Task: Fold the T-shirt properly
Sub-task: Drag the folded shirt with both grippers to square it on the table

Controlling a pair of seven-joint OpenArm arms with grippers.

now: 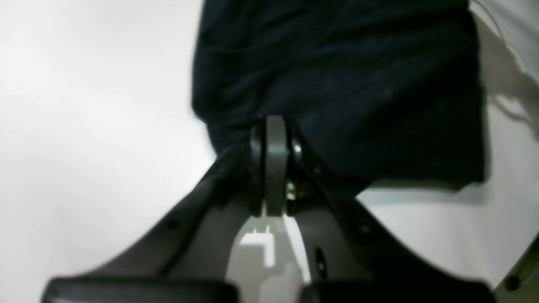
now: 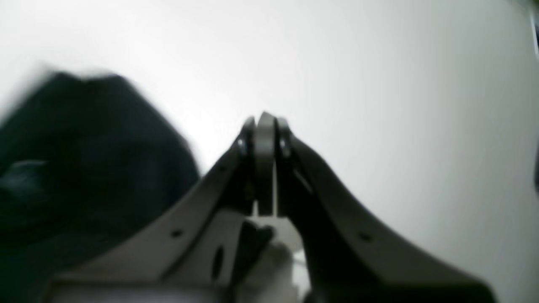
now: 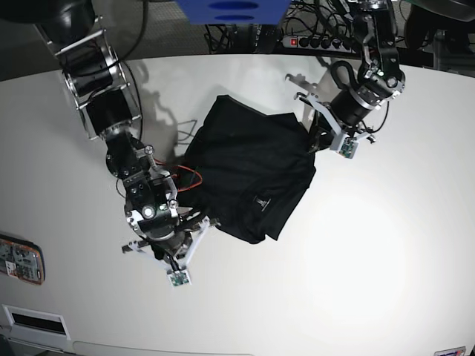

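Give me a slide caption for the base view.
Black T-shirt lies partly folded on the white table, one arm at each side, both end effectors shut.

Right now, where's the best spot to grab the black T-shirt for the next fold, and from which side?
Probably the T-shirt corner nearest the left end effector, approached from the table's far right: that edge lies flat and exposed, and the middle is fairly smooth.

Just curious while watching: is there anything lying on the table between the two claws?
Yes: in the base view the black T-shirt fills the stretch between the left claw and the right claw, on the white table.
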